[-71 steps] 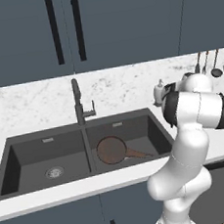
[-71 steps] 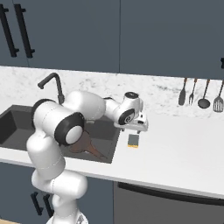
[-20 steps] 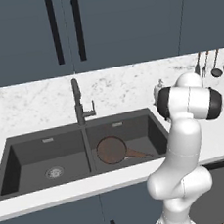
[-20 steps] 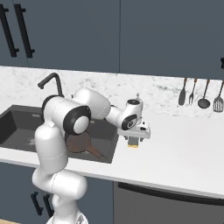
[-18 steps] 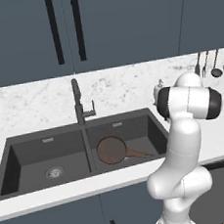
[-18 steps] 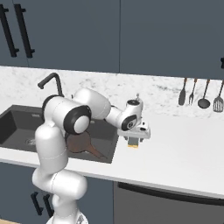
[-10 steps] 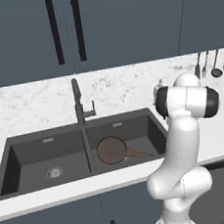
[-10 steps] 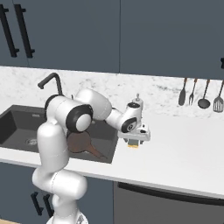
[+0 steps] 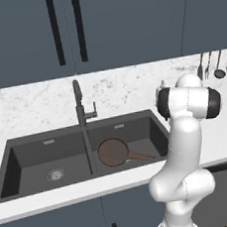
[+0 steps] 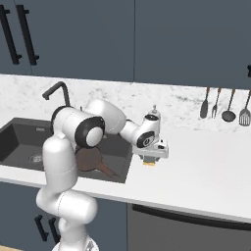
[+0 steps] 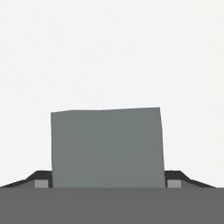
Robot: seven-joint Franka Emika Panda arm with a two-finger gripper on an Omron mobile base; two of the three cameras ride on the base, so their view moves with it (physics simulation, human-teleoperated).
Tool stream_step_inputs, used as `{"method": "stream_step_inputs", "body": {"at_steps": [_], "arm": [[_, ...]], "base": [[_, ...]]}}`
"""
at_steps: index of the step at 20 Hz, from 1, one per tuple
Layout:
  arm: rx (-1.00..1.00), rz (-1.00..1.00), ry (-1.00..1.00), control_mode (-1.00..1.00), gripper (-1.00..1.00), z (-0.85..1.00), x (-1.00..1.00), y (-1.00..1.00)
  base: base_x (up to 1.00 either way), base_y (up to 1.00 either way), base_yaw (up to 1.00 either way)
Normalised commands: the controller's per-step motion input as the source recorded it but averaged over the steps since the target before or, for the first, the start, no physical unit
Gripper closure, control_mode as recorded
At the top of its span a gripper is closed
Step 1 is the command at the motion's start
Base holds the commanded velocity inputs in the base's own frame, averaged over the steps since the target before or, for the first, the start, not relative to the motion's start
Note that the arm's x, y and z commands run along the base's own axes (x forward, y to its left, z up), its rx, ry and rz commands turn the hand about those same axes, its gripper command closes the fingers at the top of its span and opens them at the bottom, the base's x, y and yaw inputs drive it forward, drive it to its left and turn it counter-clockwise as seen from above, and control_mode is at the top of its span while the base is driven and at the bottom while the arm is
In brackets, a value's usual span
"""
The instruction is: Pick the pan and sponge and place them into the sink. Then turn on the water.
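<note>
Hand view | gripper (image 11: 108, 183) fingers now flank sponge (image 11: 106, 146), grip unclear | pan (image 9: 113, 152) unmoved in sink (image 9: 29, 145)

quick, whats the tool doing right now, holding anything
Tool: straddling the sponge on the counter, a fingertip at each side. Whether it has closed on it cannot be told.

A matt dark grey finish is seen on the sink (image 9: 34, 144). The pan (image 9: 112, 152) is rendered in dull reddish-brown. The surface (image 10: 206, 166) is shown as smooth white stone, faintly veined. The sponge (image 11: 107, 146) is presented as a flat, matt grey-blue face. A slight sheen is carried by the dark faucet (image 9: 78, 103).
</note>
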Motion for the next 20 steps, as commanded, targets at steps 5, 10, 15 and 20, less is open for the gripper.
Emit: {"method": "stream_step_inputs", "body": {"at_steps": [5, 10, 15, 20], "arm": [[0.0, 0.0, -0.03, -1.0, 1.0, 0.0, -0.02, 0.39], [-0.04, 0.05, -0.05, -1.0, 1.0, 0.29, -0.15, 0.92], [-0.11, 0.08, -0.12, -1.0, 1.0, 0.29, -0.04, 1.0], [-0.09, 0.11, 0.04, -1.0, 1.0, 0.02, 0.02, 1.0]], "base": [[0.0, 0.0, 0.0], [0.0, 0.0, 0.0], [0.0, 0.0, 0.0], [0.0, 0.0, 0.0]]}}
